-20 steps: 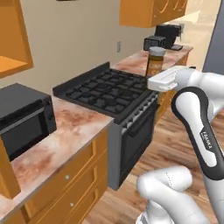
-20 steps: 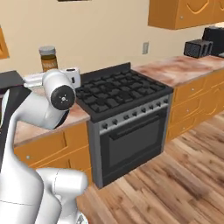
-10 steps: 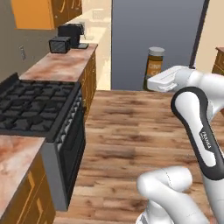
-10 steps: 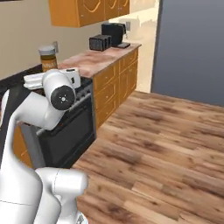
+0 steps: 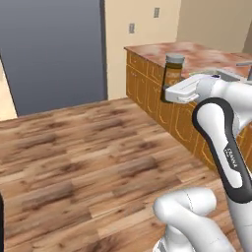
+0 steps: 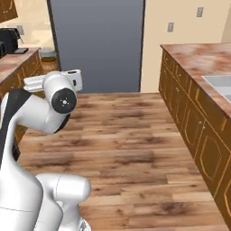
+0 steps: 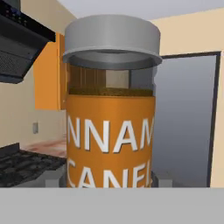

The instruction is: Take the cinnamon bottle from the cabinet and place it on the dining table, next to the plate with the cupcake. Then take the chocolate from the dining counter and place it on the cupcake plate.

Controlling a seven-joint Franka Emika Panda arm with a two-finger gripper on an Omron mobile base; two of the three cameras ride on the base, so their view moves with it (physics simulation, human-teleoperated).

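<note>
Robot arm carrying the cinnamon bottle [image 5: 173,73] upright across a kitchen.
The bottle sits at upper right of the left base view, jaws closed on its lower body, above wooden floor [image 5: 88,147]. A jolt could tip or slip it; the marbled surface [image 5: 197,53] is near.
</note>
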